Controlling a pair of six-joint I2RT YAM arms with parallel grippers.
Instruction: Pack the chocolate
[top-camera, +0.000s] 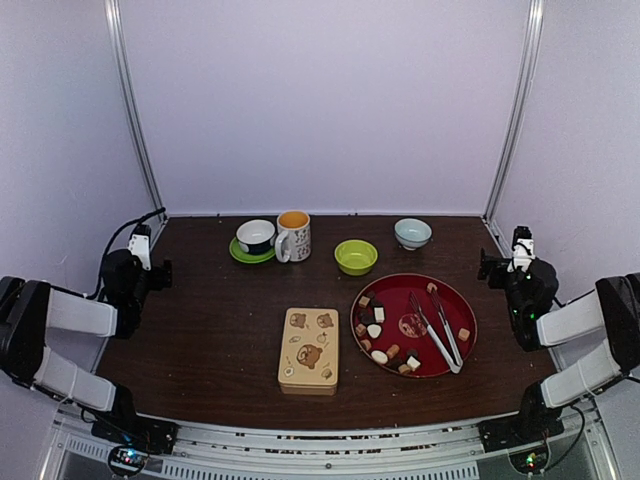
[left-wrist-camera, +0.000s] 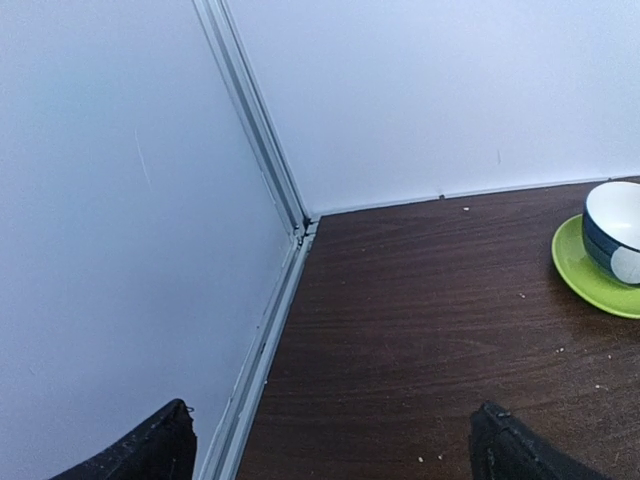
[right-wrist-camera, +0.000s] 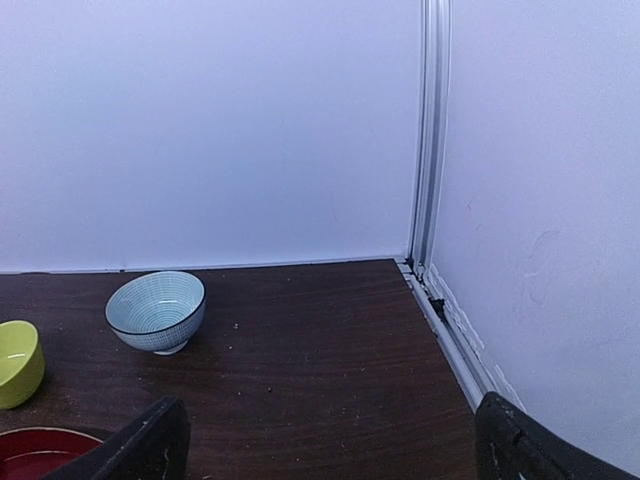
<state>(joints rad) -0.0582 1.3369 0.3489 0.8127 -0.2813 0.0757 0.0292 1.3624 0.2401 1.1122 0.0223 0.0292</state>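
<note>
The chocolate (top-camera: 374, 330), small tan, dark brown and cream pieces, lies scattered on a round red tray (top-camera: 400, 292) at the right of the table. Silver tongs (top-camera: 437, 330) rest across the same tray. A closed cream tin with bear pictures (top-camera: 309, 349) lies just left of the tray. My left gripper (top-camera: 140, 247) is drawn back at the table's left edge, far from the tray. In the left wrist view the left gripper (left-wrist-camera: 335, 445) is open and empty. My right gripper (top-camera: 520, 243) sits at the right edge, and in the right wrist view the right gripper (right-wrist-camera: 330, 440) is open and empty.
Along the back stand a dark cup (top-camera: 256, 235) on a green saucer (top-camera: 240, 255), a patterned mug (top-camera: 293, 236), a lime bowl (top-camera: 356, 257) and a pale blue bowl (top-camera: 412, 233). White walls with metal corner posts close in the table on three sides.
</note>
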